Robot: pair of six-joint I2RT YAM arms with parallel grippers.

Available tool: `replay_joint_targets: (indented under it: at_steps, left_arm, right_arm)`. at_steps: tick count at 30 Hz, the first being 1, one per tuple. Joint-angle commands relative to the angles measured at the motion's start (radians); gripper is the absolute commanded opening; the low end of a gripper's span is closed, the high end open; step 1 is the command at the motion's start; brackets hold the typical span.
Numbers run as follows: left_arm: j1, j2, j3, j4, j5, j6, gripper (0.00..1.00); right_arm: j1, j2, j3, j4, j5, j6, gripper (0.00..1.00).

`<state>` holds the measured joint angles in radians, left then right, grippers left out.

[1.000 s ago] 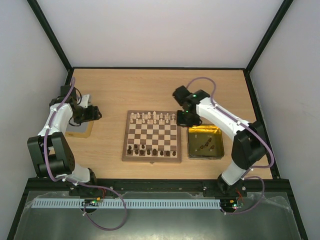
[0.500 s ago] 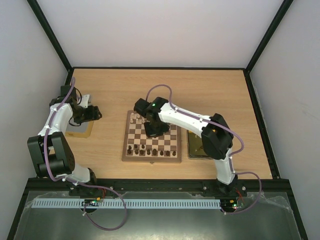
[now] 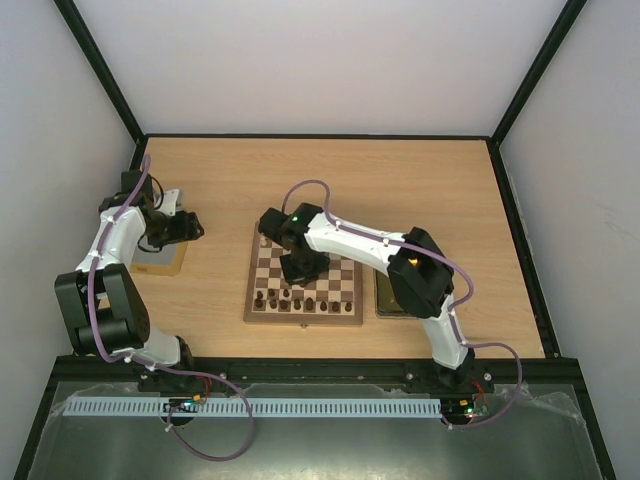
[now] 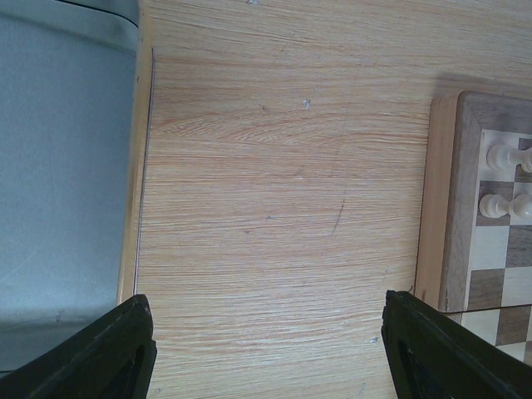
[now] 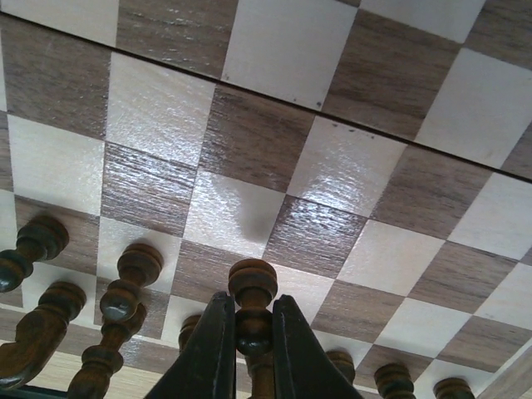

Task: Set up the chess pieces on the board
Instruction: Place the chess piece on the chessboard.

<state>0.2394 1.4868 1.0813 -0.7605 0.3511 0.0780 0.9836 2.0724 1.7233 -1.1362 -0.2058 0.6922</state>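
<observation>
**Over the near ranks: one dark piece pinched, not yet set down**

Low above the board [image 3: 300, 321], the right gripper [image 5: 251, 309] is all but closed on a dark piece [image 5: 252, 283]. It nips the stem just under the knob, so the piece hangs upright with its base down, ready for a square. The fingers hide the base, so I cannot tell whether it touches the wood.

The other dark pieces [image 5: 125, 287] stand close by on the near rows. The pale pieces [image 4: 497, 181] line the far side. This looks like the placing step. The next move probably calls for a straight descent onto a free square, and the crowded neighbours are the risk.

The left gripper [image 4: 266, 349] is spread wide and holds nothing. It sits over bare table [image 4: 266, 208] between the grey pad [image 4: 58, 166] and the board's left edge, probably so the two arms do not cross.
</observation>
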Motion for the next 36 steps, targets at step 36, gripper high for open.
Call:
replay_joint_targets:
  at_steps: [36]
  left_arm:
    - [-0.003,-0.005,-0.004,-0.003,0.009,-0.004,0.75]
  right_arm:
    - [0.050,0.033,-0.024,0.028,-0.032,0.000,0.07]
